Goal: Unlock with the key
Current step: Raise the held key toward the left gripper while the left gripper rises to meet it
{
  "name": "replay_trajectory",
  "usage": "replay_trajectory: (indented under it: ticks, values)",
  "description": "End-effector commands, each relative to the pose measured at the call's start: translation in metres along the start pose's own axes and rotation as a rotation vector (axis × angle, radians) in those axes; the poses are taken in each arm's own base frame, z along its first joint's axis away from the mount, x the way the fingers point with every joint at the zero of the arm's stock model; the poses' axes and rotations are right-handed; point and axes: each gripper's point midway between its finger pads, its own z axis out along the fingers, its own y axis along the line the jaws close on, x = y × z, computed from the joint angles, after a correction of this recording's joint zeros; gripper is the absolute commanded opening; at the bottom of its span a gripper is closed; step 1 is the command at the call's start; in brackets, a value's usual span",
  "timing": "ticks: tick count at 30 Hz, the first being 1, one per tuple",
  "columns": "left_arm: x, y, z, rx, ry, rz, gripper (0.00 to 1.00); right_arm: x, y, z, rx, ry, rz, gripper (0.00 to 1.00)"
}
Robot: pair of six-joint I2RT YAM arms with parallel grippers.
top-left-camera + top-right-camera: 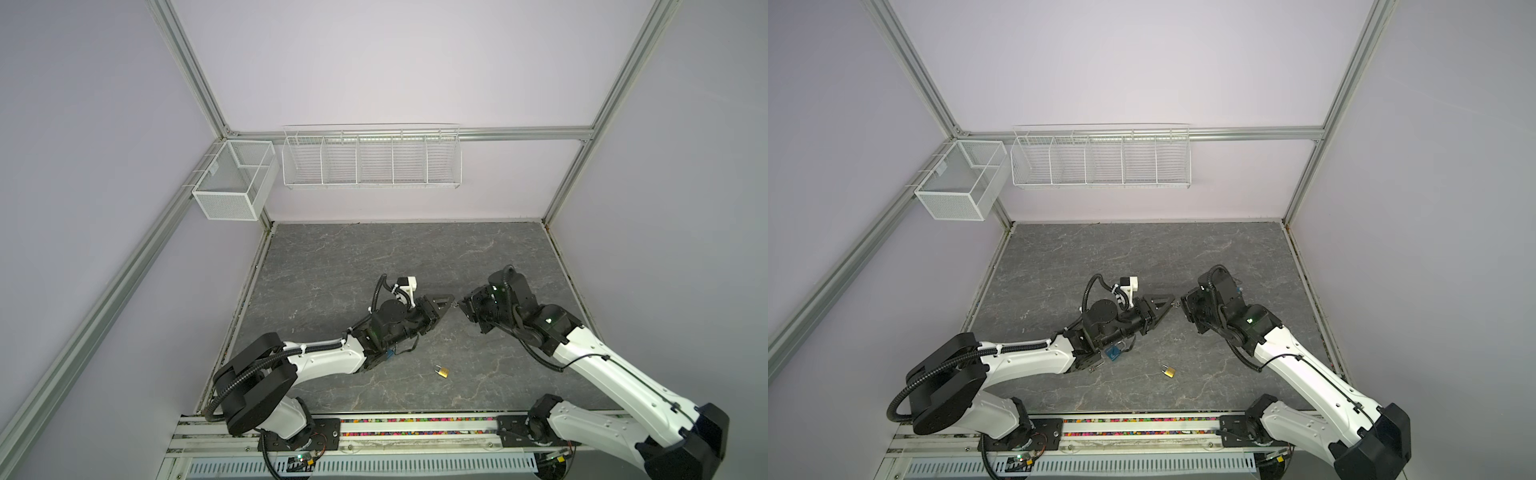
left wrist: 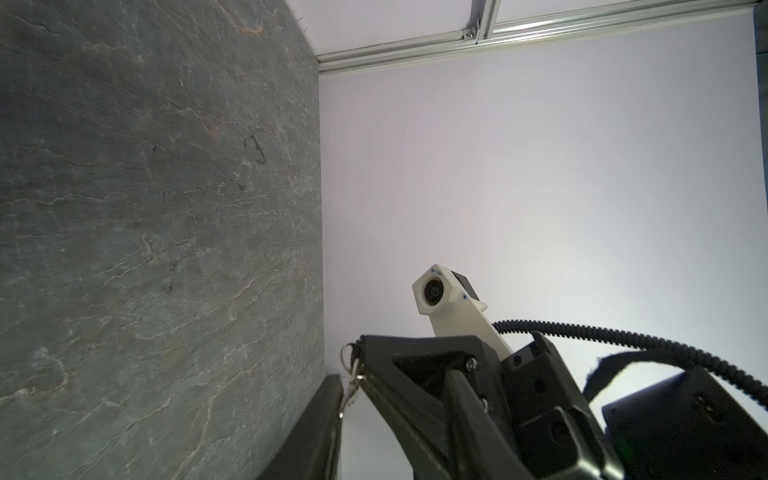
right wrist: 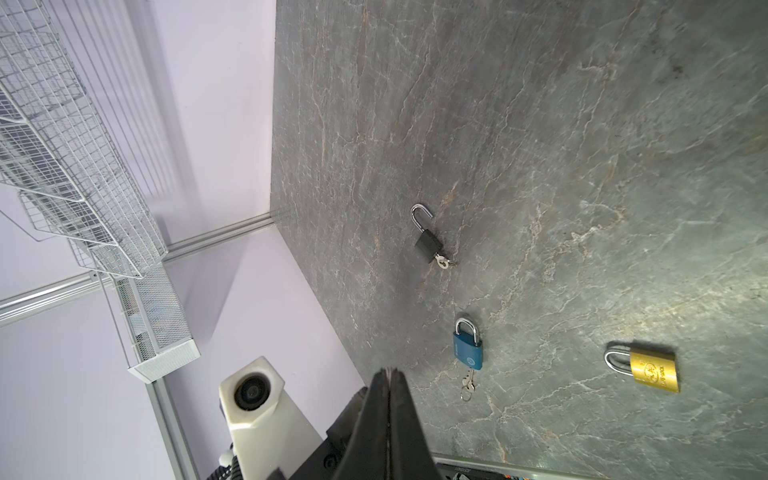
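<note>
Three padlocks are lying on the desk (image 3: pixel 582 124): one black padlock (image 3: pixel 427 246), one blue padlock (image 3: pixel 468 352) and one brass padlock (image 3: pixel 654 372). Three lots of keys are showing: one key (image 3: pixel 444 262) sticking out of the black one, one key bunch (image 3: pixel 467 384) lying at the blue one, and one key ring (image 2: pixel 351 380) hanging between the hands; the keys on each ring cannot be counted. Two arms are reaching in, the left arm (image 1: pixel 328 357) and the right arm (image 1: pixel 602 374), each carrying one hand, the left hand (image 1: pixel 449 306) and the right hand (image 3: pixel 390 378). Two wrist cameras are showing, the left wrist camera (image 3: pixel 251 392) and the right wrist camera (image 2: pixel 436 293). Two baskets are hanging: one mesh basket (image 1: pixel 232 183) on the left wall and one long rack (image 1: pixel 372 160) on the far wall, holding five compartments.
</note>
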Motion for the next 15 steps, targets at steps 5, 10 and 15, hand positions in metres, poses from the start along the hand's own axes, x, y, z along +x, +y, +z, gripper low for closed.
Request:
replay_trajectory:
  ticks: [5, 10, 15]
  values:
    - [0.0014, -0.0145, 0.0029, 0.003, 0.009, 0.004, 0.32, 0.0002, 0.0126, -0.0063, -0.043, 0.008, 0.086, 0.07]
    - [-0.0010, -0.0129, 0.0031, -0.010, -0.003, 0.009, 0.22, -0.0001, 0.0137, -0.0089, -0.039, 0.005, 0.072, 0.07]
    - [-0.0019, -0.0115, 0.0042, -0.016, -0.009, 0.009, 0.12, 0.0029, 0.0132, -0.0071, -0.034, 0.022, 0.076, 0.07]
